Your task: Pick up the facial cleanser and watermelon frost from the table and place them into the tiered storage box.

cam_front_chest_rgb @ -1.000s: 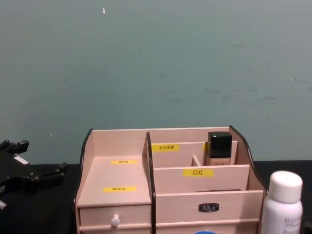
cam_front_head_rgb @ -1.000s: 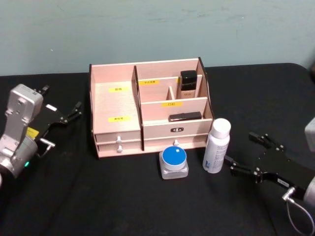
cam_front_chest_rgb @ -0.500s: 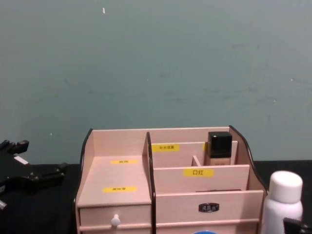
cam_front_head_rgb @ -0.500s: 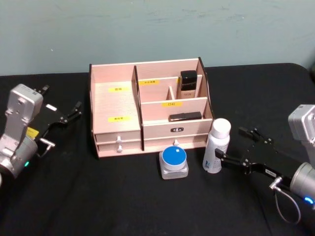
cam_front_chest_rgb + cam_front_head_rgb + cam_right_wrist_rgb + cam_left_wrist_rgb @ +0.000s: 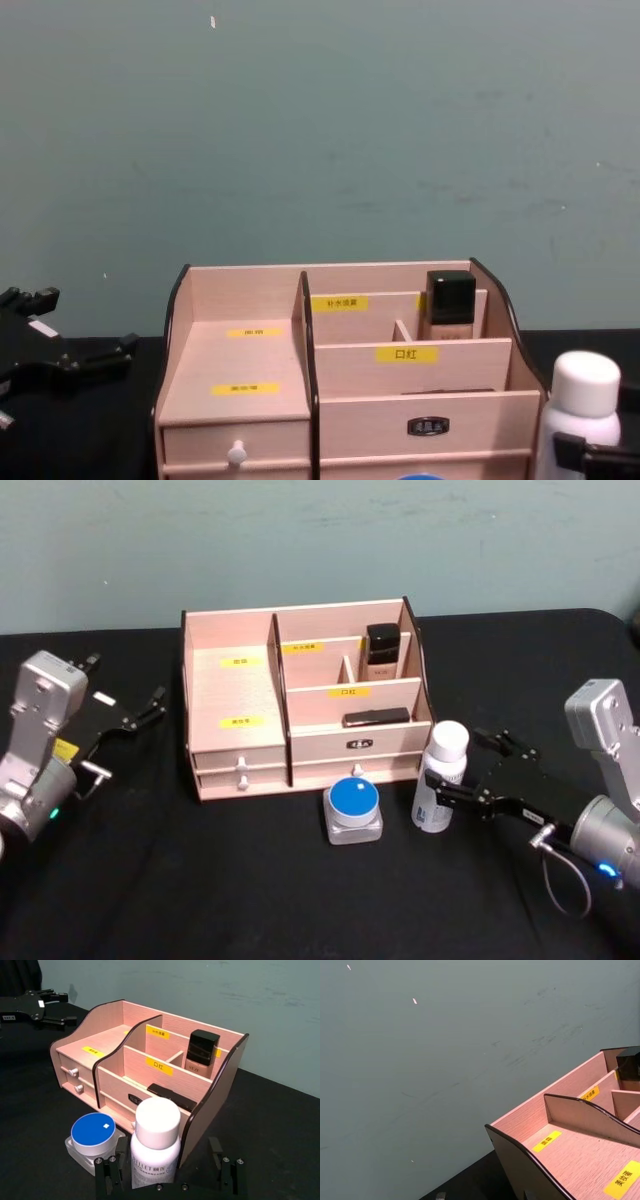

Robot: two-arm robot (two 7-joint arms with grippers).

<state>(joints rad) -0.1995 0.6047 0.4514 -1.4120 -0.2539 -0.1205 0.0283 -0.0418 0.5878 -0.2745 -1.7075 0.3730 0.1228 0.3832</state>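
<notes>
The facial cleanser (image 5: 438, 780), a tall, smooth white plastic cylinder with a rounded cap, stands upright just off the front right corner of the tiered storage box (image 5: 232, 692). Its long axis is vertical. The right gripper (image 5: 458, 763) reaches in level from the side away from the box. Its black fingers are spread wide either side of the bottle, not yet pressing it. The bottle sits off centre in that gap, nearer the finger on the jar's side.

The watermelon frost (image 5: 353, 802), a squat, clear, glassy jar with a round blue lid, sits in front of the box's drawers, just beside the bottle.

The box is pale wood with stepped compartments, dark curved side edges and yellow labels. The left gripper (image 5: 143, 710) is parked beyond the box's far side, fingers apart and holding nothing. The right arm is plainly the nearer one.
</notes>
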